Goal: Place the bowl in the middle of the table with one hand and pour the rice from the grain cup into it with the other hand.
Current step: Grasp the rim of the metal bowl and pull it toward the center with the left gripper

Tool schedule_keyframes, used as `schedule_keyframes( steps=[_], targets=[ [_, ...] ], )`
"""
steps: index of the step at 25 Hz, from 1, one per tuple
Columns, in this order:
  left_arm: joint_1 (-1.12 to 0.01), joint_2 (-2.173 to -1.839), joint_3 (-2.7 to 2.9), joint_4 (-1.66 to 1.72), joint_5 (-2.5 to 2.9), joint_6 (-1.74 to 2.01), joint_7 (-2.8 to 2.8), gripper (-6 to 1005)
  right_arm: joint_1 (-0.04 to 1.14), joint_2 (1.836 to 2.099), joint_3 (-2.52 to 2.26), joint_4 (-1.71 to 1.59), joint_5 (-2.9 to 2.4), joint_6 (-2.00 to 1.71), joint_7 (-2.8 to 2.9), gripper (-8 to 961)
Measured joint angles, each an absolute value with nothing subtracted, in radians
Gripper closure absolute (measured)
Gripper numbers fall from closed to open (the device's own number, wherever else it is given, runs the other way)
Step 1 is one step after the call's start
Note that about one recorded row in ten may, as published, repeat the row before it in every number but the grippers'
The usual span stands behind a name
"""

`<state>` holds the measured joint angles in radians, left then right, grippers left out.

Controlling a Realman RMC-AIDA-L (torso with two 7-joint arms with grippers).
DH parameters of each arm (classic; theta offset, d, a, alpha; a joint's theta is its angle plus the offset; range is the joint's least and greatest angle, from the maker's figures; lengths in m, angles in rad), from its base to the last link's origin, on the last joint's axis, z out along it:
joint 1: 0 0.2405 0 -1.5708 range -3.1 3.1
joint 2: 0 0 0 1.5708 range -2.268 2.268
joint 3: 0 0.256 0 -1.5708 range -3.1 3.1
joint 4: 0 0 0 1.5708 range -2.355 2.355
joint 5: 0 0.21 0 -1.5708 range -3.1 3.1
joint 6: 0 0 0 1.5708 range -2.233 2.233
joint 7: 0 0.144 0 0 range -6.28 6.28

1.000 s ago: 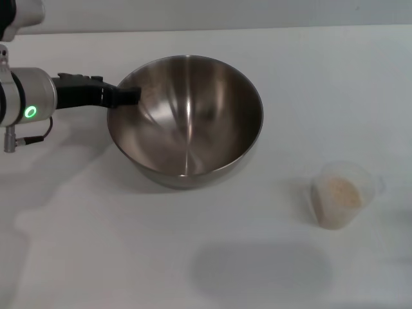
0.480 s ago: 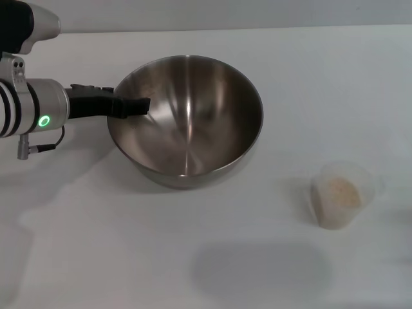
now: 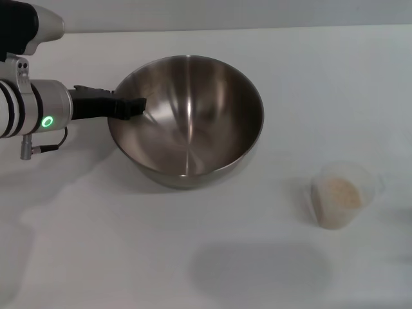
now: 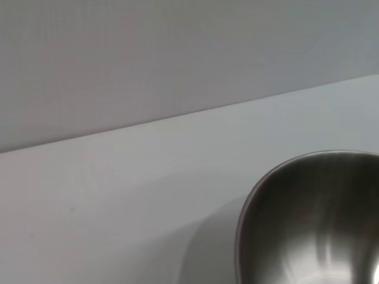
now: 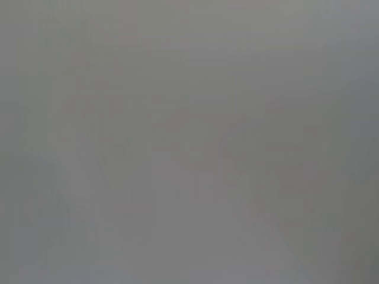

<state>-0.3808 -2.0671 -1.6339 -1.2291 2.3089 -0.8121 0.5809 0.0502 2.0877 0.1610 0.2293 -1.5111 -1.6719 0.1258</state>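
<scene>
Steel bowl [image 3: 185, 120] sits upright on the white table [image 3: 96, 244], a bit left of centre and toward the far side in head view. Inside is bare metal w/ streaky reflections and a small flat base; no grains in it. Left gripper [image 3: 132, 106] comes in from the left, arm roughly level w/ the bowl's rim; black fingertips are at the left rim, w/ one dark finger overlapping the inner wall. Can't tell if the fingers are pinching the rim or just resting by it, so grip state is unclear. Green ring light [image 3: 47, 121] glows on the silver wrist section, w/ a thin cable hanging under it. Left wrist view shows only the bowl [image 4: 314, 219], its curved rim and shiny interior, plus table [image 4: 106, 195] and a plain grey wall [image 4: 177, 53] behind; own fingers don't appear there. Grain cup [image 3: 341, 194] stands upright on the table, well apart from the bowl, toward the right and nearer the robot. It's translucent plastic, pouring lip on its right side, and holds rice [image 3: 338, 192]: a pale beige mass filling most of the cup, its surface below the rim. Nothing touches the cup. Right gripper isn't seen in head view; right wrist view is a flat grey blur w/ nothing identifiable.
</scene>
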Motion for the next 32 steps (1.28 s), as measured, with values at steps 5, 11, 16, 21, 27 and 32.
schedule_keyframes(
  steps=[5,11,16,21,27,32],
  targets=[
    [-0.387,-2.066,-1.636,-1.231,2.307,-0.821,0.600,460,0.052,2.087,0.161,0.228,-1.511,-1.672,0.126,156],
    [-0.390,-2.066,-1.640,-1.235,2.306,-0.821,0.601,724,0.053,2.086,0.161,0.228,-1.511,-1.672,0.126,156],
    [-0.396,-2.066,-1.641,-1.237,2.301,-0.826,0.594,872,0.054,2.085,0.161,0.227,-1.511,-1.672,0.126,155],
    [-0.406,-2.066,-1.663,-1.233,2.263,-0.844,0.590,941,0.055,2.085,0.161,0.227,-1.509,-1.672,0.126,156],
    [-0.427,-2.065,-1.757,-1.228,2.209,-0.931,0.586,955,0.055,2.083,0.161,0.224,-1.507,-1.672,0.126,156],
    [-0.457,-2.063,-1.811,-1.215,2.201,-1.013,0.578,946,0.055,2.083,0.161,0.224,-1.508,-1.672,0.126,156]
  ],
)
